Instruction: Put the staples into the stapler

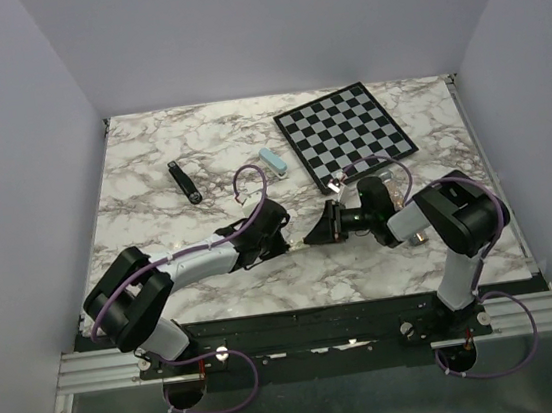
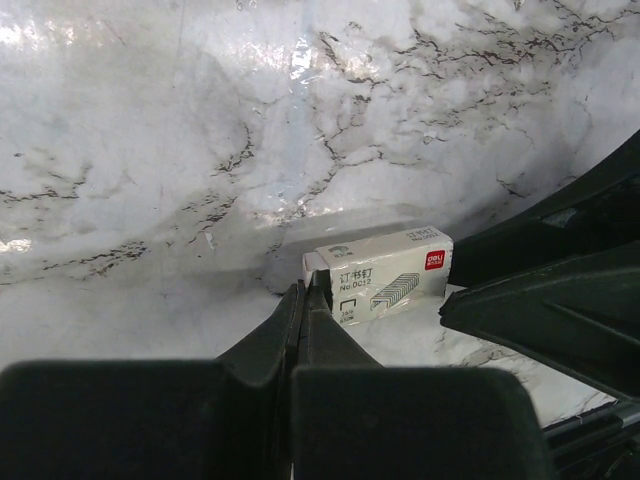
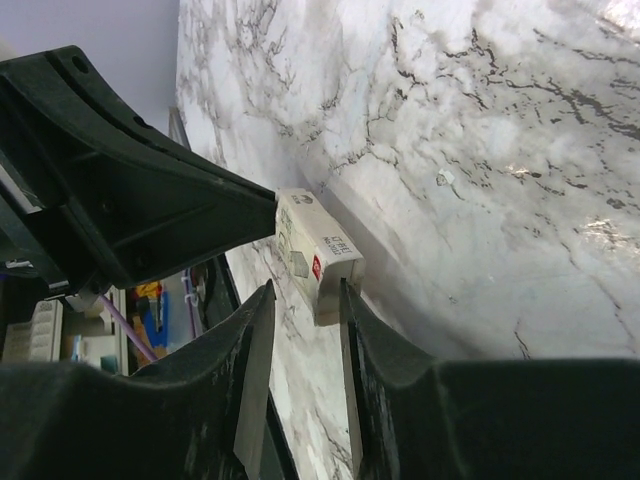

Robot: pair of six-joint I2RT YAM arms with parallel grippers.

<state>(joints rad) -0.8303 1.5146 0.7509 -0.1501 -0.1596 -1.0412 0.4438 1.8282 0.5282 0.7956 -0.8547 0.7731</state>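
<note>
The black stapler (image 1: 185, 183) lies on the marble at the back left, far from both grippers. No staples strip shows. A small cream box (image 2: 385, 280) printed with a staples drawing sits between the two grippers near the table's middle. My left gripper (image 2: 308, 287) is shut, its tips at the box's left end; whether they pinch a flap is unclear. My right gripper (image 3: 305, 292) is open around the box's (image 3: 318, 248) other end, one finger (image 3: 350, 310) against its side. In the top view the left gripper (image 1: 288, 239) and the right gripper (image 1: 313, 233) nearly meet.
A black-and-white checkerboard (image 1: 344, 134) lies at the back right. A small light-blue block (image 1: 273, 162) rests beside its left edge. The marble table (image 1: 150, 162) is walled in by white panels on three sides. A metal rail (image 1: 312, 338) runs along the near edge.
</note>
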